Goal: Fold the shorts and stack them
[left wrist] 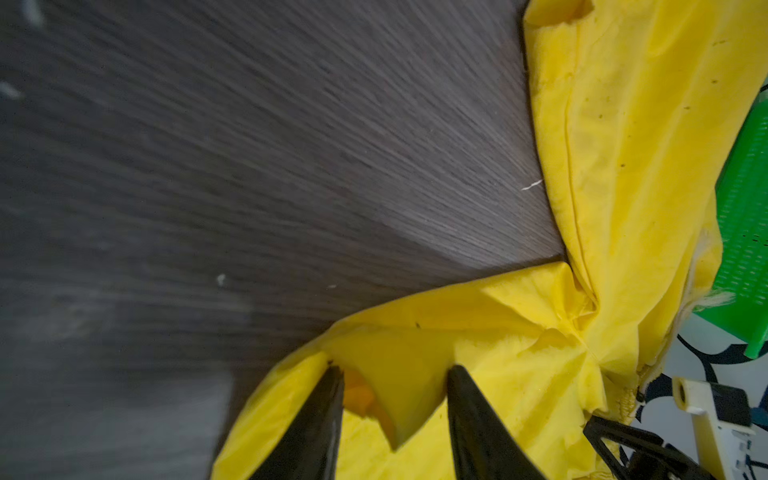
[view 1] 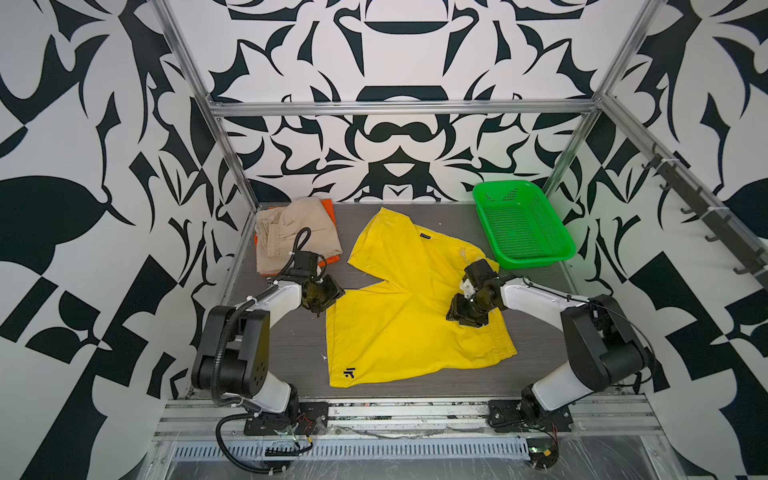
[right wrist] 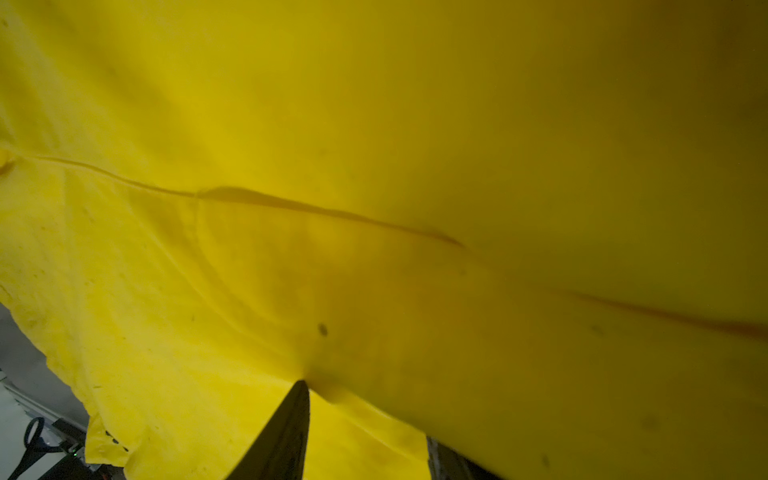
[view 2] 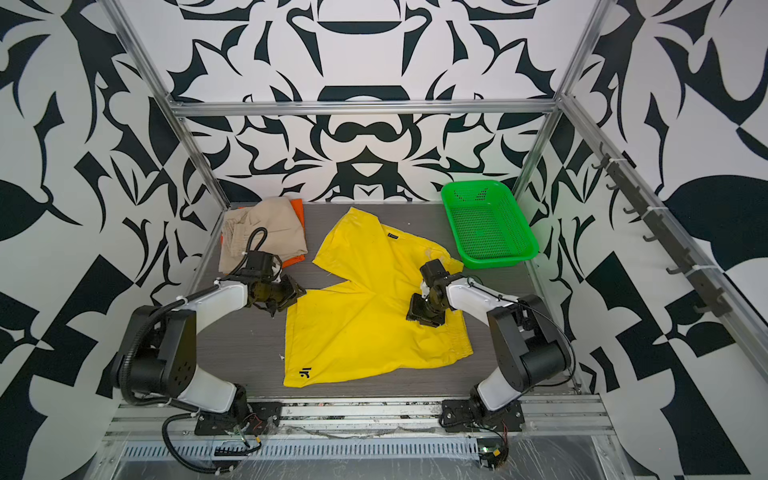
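orange shorts (view 1: 329, 208) mostly covered, tabletop (left wrist: 249, 166) blurred

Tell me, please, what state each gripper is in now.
Left gripper: open, straddling a fold of the yellow shorts.
Right gripper: cannot tell; one finger is hidden under the yellow shorts.

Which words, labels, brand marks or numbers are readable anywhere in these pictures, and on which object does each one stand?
No word or number can be read in any view.
black logo mark: a stylised sign near a hem corner of the yellow shorts; it does not read as clear letters.
small dark tag: on the far leg of the same shorts; too small to read.
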{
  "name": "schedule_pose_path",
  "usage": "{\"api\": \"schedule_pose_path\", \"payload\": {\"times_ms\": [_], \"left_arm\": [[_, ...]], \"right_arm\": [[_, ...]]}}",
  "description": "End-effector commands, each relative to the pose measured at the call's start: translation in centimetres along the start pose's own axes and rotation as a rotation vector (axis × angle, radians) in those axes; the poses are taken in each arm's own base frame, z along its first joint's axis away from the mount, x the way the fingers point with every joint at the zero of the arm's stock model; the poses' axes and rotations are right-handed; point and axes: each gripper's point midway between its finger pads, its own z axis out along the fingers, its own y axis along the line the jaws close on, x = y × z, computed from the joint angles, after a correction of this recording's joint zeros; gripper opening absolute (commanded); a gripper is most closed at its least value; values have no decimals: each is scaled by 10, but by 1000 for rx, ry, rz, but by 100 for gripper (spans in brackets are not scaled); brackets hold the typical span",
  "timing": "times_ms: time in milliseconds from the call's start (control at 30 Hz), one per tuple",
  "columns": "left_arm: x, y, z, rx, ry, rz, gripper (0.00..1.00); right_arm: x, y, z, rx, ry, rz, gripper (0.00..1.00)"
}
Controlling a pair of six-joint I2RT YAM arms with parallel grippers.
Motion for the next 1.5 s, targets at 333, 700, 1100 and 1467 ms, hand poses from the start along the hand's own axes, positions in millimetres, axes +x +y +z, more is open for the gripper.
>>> {"api": "schedule_pose_path", "payload": {"times_ms": [333,700,1100,1467], "left_arm": [[-26,-13,-30,16,-54,44,1],[-20,18,-14,-72,36,27,40],[-93,-97,-53,166,-152,321,51],[-125,-167,37,319,-8,575,60]], "right_arm": [[37,-76,-4,251,74,158,49],[32,-56,-26,173,13,113,50],[-78,43,-75,-34,-262,-116,51],[-93,35,-27,-19,-204,-168,51]]}}
